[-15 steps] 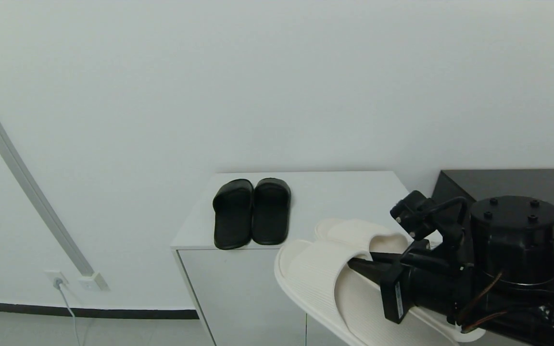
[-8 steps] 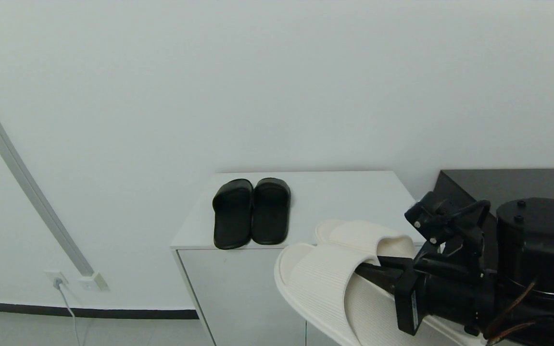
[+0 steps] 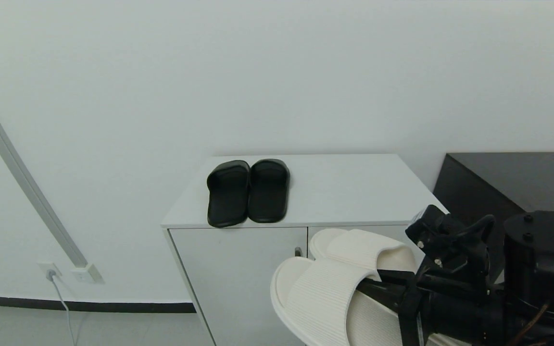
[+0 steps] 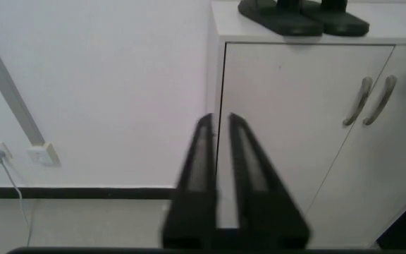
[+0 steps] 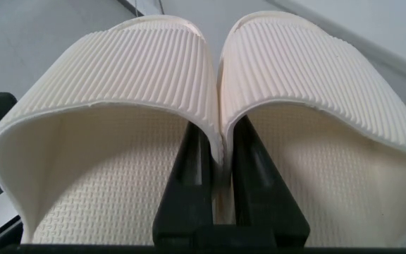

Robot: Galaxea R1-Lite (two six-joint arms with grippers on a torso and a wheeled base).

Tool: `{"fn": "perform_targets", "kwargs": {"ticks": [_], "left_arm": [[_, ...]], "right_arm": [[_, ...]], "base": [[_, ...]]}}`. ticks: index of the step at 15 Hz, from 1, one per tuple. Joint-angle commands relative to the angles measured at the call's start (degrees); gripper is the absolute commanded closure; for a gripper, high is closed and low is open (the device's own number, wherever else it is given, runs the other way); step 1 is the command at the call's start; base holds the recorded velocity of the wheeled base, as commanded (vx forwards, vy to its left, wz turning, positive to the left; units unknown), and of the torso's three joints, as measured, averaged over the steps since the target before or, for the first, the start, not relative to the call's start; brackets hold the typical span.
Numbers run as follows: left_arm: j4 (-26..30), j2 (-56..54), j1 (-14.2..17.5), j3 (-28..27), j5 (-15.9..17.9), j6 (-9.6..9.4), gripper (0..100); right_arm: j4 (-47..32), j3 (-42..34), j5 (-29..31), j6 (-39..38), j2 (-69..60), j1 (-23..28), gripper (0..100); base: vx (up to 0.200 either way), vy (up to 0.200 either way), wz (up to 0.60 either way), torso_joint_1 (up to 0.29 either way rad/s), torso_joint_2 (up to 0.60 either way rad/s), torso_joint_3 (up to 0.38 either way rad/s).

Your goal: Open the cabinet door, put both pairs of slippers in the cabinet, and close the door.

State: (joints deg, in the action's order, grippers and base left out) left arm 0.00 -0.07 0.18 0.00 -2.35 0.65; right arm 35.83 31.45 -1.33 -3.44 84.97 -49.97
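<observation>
Not much is done yet, by my reckoning. The cabinet has both doors shut, their handles side by side at the middle seam, and neither pair is inside. The black slippers sit on top of it, touching each other, near the front edge on the left side. The white slippers are off the cabinet, carried in the air in front of the right-hand door by the right end effector, which is pinched on the two inner walls where the pair meets.

The left end effector points toward the cabinet front, its fingers drawn nearly together with nothing between them.

Opening a door, stowing both pairs and shutting it all look left to do.

The white pair is cream-coloured, with ribbed bands across the top and pebbled insoles. It looks soft and light.
</observation>
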Motion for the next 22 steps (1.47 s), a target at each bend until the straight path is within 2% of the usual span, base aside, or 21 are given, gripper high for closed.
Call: {"fn": "perform_targets", "kwargs": {"ticks": [1,13,22], "left_arm": [[0.0,0.1,0.0,0.0,0.0,0.06,0],[0.0,0.1,0.0,0.0,0.0,-0.03,0],[0.0,0.1,0.0,0.0,0.0,-0.03,0]], "right_arm": [[0.0,-0.2,-0.1,0.0,0.3,-0.1,100],[0.1,-0.6,0.0,0.0,0.5,-0.1,100],[0.1,-1.0,0.0,0.4,0.5,-0.2,100]], "base": [[0.000,0.000,0.00,-0.222,0.54,0.310],[0.000,0.000,0.00,-0.183,0.51,0.321],[0.000,0.000,0.00,-0.101,0.46,0.358]]}}
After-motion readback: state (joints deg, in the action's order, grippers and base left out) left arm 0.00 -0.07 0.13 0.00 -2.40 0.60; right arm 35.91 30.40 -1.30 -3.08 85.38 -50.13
